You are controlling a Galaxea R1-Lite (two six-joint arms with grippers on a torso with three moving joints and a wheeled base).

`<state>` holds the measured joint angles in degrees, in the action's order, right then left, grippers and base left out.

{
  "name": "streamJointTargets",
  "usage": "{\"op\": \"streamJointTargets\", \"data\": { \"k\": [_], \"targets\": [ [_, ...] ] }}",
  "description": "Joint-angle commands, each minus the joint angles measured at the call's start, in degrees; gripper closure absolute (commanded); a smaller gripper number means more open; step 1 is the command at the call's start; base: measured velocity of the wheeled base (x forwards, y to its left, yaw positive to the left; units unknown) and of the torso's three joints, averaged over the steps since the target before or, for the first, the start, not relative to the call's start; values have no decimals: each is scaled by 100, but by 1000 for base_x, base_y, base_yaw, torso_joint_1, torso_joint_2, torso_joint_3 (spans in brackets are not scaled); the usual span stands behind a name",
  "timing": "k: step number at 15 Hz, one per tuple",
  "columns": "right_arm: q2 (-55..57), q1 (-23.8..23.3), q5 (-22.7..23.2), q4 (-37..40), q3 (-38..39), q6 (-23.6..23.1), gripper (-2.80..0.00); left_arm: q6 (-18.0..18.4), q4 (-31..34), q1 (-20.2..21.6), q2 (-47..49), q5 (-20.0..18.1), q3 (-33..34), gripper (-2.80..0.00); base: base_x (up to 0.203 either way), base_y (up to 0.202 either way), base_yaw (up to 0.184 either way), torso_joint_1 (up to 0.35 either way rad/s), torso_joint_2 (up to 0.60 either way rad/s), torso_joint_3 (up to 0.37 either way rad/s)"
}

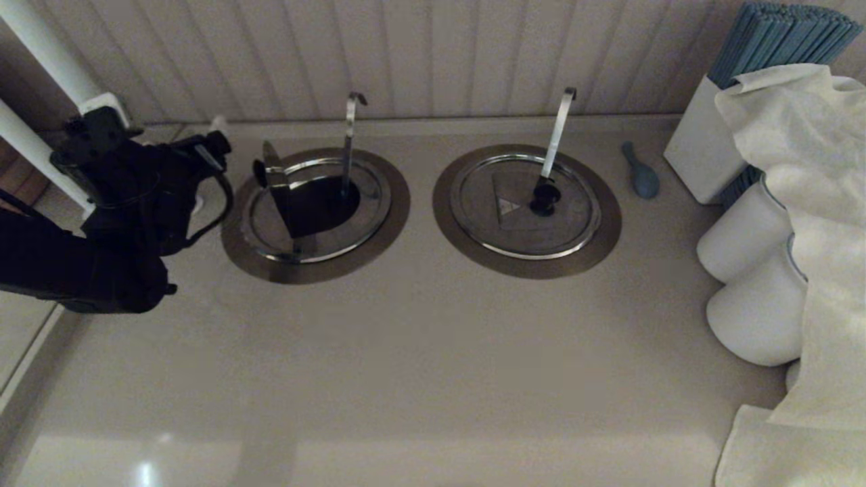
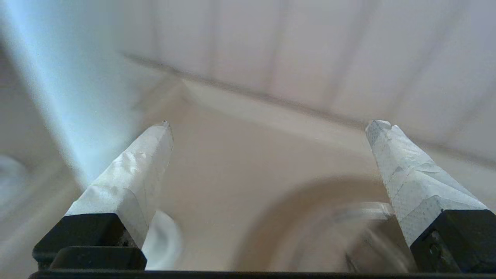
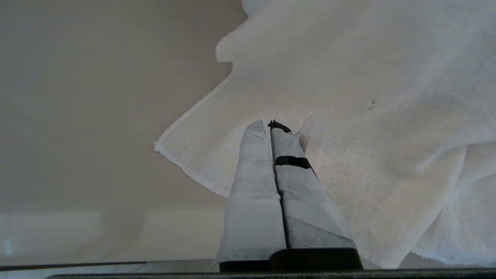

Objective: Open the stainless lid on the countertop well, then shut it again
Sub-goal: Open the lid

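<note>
While the hinged flap (image 1: 277, 182) of the stainless lid (image 1: 318, 210) stands upright on the left side of the countertop well (image 1: 315, 215), the dark hole beneath lies exposed, so the opening half looks done and the closing half is the step in hand. The left tool (image 1: 215, 145) sits just left of the well's wide brown-metal collar, released, its two tape-wrapped fingers (image 2: 131, 174) spread wide with nothing between them. The next move, as I judge it, calls for reaching right to the raised flap's black knob (image 1: 260, 172) and tipping the thin steel plate down flat without knocking the slim hook-topped handle (image 1: 350, 145) that rises through the lid. The right tool (image 3: 271, 128) is parked at the near right over a soft white cloth (image 3: 368, 116), fingers pressed together and holding nothing. On the smooth beige tabletop (image 1: 406, 352) further right, the twin lid (image 1: 524, 203) lies flat and closed.
</note>
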<state>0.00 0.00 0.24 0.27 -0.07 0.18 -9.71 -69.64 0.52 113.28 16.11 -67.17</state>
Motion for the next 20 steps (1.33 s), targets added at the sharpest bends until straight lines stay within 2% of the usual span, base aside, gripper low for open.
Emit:
{"op": "streamJointTargets", "data": {
  "k": [1, 5, 6, 8, 10, 12, 15, 16, 18, 20],
  "targets": [
    [9, 0, 2, 0, -1, -1, 0, -20, -43, 131, -252, -1, 2, -280, 0, 0, 0, 0, 0, 0],
    [9, 0, 2, 0, 5, -1, 0, -130, -16, 124, -420, 24, 19, -280, 0, 0, 0, 0, 0, 0],
    [9, 0, 2, 0, 0, -1, 0, -240, 41, 16, -540, 24, 44, -280, 0, 0, 0, 0, 0, 0],
    [9, 0, 2, 0, 6, -1, 0, -473, 531, -361, -887, 12, 203, -280, 0, 0, 0, 0, 0, 0],
    [9, 0, 2, 0, 6, -1, 0, -881, 1167, -720, -1395, -16, 331, -280, 0, 0, 0, 0, 0, 0],
    [9, 0, 2, 0, 5, -1, 0, -1281, 1808, -1392, -1838, -41, 440, -280, 0, 0, 0, 0, 0, 0],
    [9, 0, 2, 0, -1, -1, 0, -1534, 2171, -2310, -2100, -51, 675, -280, 0, 0, 0, 0, 0, 0],
    [9, 0, 2, 0, 2, -1, 0, -1628, 2190, -2445, -2070, -54, 744, -280, 0, 0, 0, 0, 0, 0],
    [9, 0, 2, 0, 7, -1, 0, -2084, 2192, -2538, -1832, -148, 779, -280, 0, 0, 0, 0, 0, 0],
    [9, 0, 2, 0, 4, -1, 0, -2196, 2181, -2545, -1498, -275, 737, -280, 0, 0, 0, 0, 0, 0]
  ]
}}
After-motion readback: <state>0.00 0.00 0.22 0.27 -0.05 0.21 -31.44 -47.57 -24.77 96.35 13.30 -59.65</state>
